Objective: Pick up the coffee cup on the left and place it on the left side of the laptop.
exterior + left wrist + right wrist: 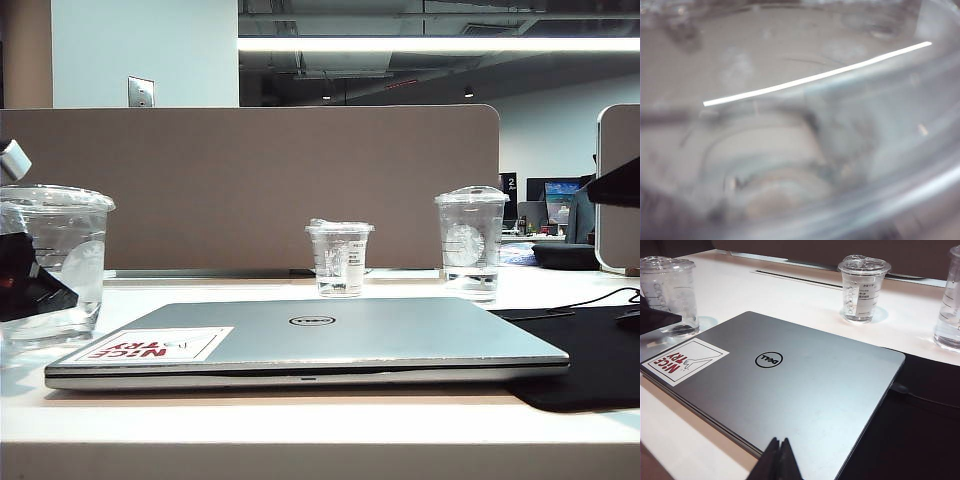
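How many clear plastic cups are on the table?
3: the coffee cup left of the laptop, at the left gripper; a small labelled cup behind it; a domed-lid cup far right.

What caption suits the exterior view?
Left pincer at the coffee cup beside the closed laptop; two other clear cups behind.

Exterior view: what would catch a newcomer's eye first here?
The closed silver laptop lies at the table's front centre, with a red "NICE TRY" sticker on its lid. At far left the left pincer is at the wide coffee cup. Two smaller clear cups stand behind the laptop.
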`<control>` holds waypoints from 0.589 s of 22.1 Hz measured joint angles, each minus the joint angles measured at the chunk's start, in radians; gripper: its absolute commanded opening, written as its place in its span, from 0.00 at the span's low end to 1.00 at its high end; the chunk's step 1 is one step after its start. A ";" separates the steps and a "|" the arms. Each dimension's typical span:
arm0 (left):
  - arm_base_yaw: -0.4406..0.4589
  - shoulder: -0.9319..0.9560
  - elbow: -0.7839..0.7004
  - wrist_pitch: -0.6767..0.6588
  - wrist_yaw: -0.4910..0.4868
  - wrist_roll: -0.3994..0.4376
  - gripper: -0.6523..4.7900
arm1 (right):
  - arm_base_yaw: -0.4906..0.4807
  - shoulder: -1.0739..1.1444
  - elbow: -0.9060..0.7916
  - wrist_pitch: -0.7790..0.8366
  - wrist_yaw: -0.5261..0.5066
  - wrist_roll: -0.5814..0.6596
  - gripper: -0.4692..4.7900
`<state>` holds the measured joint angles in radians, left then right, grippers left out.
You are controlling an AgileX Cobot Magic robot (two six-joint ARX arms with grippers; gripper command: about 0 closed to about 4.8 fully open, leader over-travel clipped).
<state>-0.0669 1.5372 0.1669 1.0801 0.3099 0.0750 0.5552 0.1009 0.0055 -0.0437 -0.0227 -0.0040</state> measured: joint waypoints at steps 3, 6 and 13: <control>0.000 0.029 0.001 0.006 -0.014 0.020 0.57 | 0.000 0.000 0.000 0.000 0.000 0.000 0.08; 0.000 0.095 0.011 0.066 -0.015 0.026 0.57 | 0.001 0.000 0.000 0.000 0.000 0.000 0.08; 0.000 0.154 0.008 0.078 -0.011 0.021 0.76 | 0.001 0.000 0.000 0.000 0.000 0.000 0.08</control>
<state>-0.0669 1.6917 0.1745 1.1580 0.2993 0.0956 0.5560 0.1009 0.0055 -0.0437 -0.0231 -0.0036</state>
